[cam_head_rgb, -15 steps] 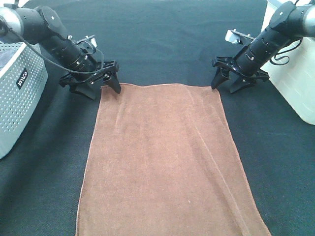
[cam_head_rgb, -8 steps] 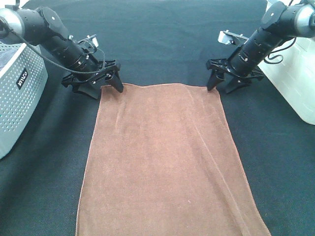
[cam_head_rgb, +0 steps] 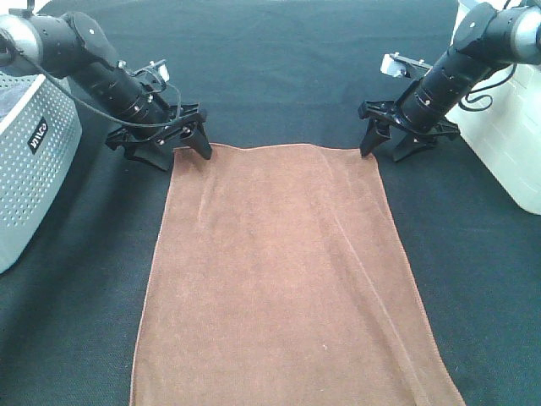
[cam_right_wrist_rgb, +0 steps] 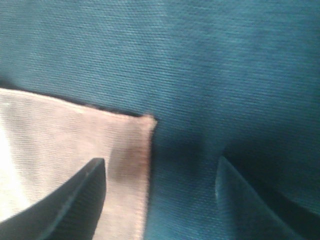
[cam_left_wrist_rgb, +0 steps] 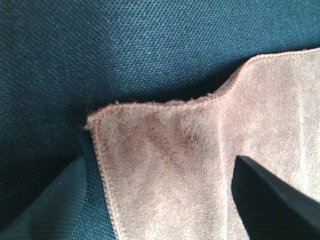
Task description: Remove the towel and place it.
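The brown towel lies flat and lengthwise on the black table covering. My left gripper is open at the towel's far left corner; in the left wrist view the corner lies between the two fingertips. My right gripper is open at the far right corner; in the right wrist view one fingertip is over the towel and the other is over the black covering, with the corner between them. No white tag shows.
A grey perforated basket stands at the left edge. A white box stands at the right edge, close behind the right arm. The black covering stretches far behind the towel.
The right gripper shifted slightly left, then back right and down at the towel's far right corner. The left gripper barely moved. The towel has not moved.
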